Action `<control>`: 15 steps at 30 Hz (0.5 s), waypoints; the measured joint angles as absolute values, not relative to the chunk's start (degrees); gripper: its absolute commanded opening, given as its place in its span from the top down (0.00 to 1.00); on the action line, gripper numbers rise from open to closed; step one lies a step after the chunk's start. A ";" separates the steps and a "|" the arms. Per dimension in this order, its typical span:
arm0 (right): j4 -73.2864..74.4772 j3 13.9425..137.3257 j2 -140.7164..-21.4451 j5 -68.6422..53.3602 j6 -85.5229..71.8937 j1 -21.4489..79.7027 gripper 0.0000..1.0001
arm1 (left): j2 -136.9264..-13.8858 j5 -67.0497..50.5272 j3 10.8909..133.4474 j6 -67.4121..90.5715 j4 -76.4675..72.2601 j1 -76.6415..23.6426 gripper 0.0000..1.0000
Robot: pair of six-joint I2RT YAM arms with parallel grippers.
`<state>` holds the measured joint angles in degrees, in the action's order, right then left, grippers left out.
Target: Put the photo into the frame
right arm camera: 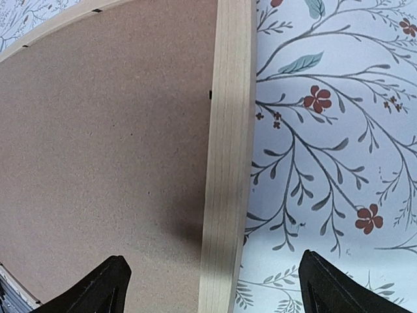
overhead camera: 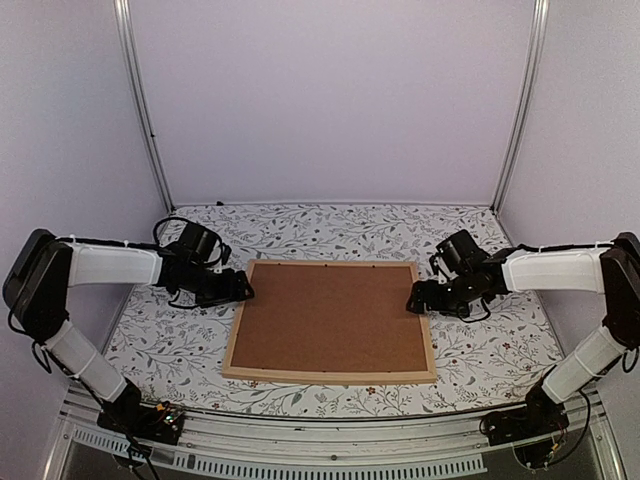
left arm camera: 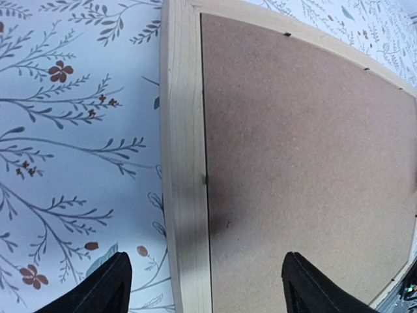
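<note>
With the backing board (overhead camera: 330, 320) seated in the frame (overhead camera: 330, 377) and no photo in sight, the left gripper (overhead camera: 240, 291) and right gripper (overhead camera: 415, 303) straddle its side rails with jaws spread, so the next move is probably to pinch and lift.

Backing board (overhead camera: 330, 318) in frame (overhead camera: 330, 377) on table (overhead camera: 170, 340)

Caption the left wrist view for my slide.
Open left hand above one rail of the rectangular light-wood frame, flat brown backing board inside.
</note>
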<state>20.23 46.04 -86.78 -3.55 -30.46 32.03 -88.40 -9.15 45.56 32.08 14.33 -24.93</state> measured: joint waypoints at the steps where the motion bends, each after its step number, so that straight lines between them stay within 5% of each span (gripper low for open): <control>1: 20.21 46.50 -87.26 -3.55 -30.09 31.73 0.06 | -89.71 -9.37 46.30 31.86 14.00 -24.77 0.20; 15: 15.49 48.49 -94.65 -5.19 -26.89 29.12 0.07 | -98.35 -9.45 49.60 30.65 10.66 -24.80 0.45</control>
<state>15.49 48.49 -94.65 -5.19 -26.89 29.12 -98.35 -9.45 49.60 30.65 10.66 -24.80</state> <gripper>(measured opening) 0.937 0.563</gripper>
